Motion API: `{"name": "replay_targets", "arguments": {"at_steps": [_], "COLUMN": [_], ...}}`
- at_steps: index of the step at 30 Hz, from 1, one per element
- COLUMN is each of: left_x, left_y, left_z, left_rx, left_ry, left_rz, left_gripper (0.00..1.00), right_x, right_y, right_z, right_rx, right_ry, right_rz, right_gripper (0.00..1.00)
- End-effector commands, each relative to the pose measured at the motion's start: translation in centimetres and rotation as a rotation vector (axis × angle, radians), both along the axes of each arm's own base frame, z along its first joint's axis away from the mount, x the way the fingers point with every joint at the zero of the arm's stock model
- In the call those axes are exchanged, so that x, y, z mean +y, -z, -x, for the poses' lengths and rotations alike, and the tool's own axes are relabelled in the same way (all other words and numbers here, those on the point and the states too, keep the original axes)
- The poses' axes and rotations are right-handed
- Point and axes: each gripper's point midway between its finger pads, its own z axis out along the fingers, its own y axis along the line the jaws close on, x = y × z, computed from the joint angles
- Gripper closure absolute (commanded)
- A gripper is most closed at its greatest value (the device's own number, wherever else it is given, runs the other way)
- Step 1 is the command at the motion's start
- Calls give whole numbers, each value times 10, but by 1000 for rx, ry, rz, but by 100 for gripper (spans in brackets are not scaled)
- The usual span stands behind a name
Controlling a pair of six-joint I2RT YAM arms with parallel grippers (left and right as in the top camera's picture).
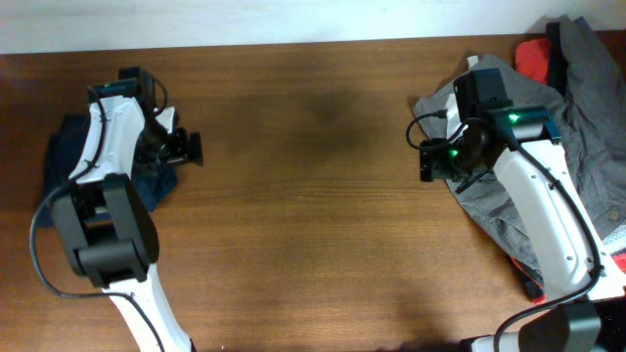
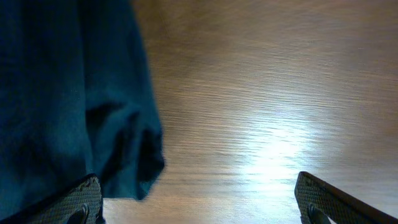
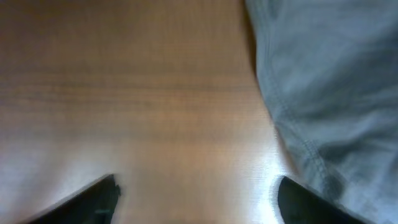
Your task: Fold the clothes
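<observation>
Dark navy-blue shorts (image 1: 64, 156) lie folded at the table's left edge, partly under my left arm; they fill the left side of the left wrist view (image 2: 62, 93). My left gripper (image 1: 188, 149) is open and empty, just right of the shorts (image 2: 199, 202). Grey shorts (image 1: 489, 196) lie crumpled at the right, under my right arm; they show at the right of the right wrist view (image 3: 329, 81). My right gripper (image 1: 430, 161) is open and empty at their left edge (image 3: 196, 199). A red-orange piece (image 1: 533, 57) lies at the back right.
A dark grey garment (image 1: 592, 88) is piled at the far right edge beside the red-orange piece. The brown wooden table (image 1: 313, 196) stretches bare between the two arms. A white wall strip runs along the back.
</observation>
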Motion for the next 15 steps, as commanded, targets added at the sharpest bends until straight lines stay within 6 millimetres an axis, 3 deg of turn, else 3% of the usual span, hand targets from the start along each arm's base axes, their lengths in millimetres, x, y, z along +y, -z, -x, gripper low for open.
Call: {"name": "replay_targets", "arguments": {"at_steps": [1,4,7,8,11,15], "left_x": [-23,-28,-30,-32,-34,-36], "left_y": [-68,-81,-87,-90,-93,-97], "left_z": [-15,-9,17,41,73,94], "left_rx": [-193,-205,-130,-44,80,161], "left_ry": [46,83,99,92,59,54], "left_rz": [-15,-10,-3,7,20,27], "left_gripper": [1,1,1,1,1,4], "right_x": [-1,1,0,0,-2,4], "right_y": [-10,-15,-13,-10,-7,-11], "right_z": [-20,-33,-28,-17,6,39], "right_rx": [-93,-152,-130,-86,1,100], "right_ry": [0,-27,-36,-20,48,58], "right_rz": [2,6,7,5,-8,-53], "right_gripper": [3,1,0,1,3,2]}}
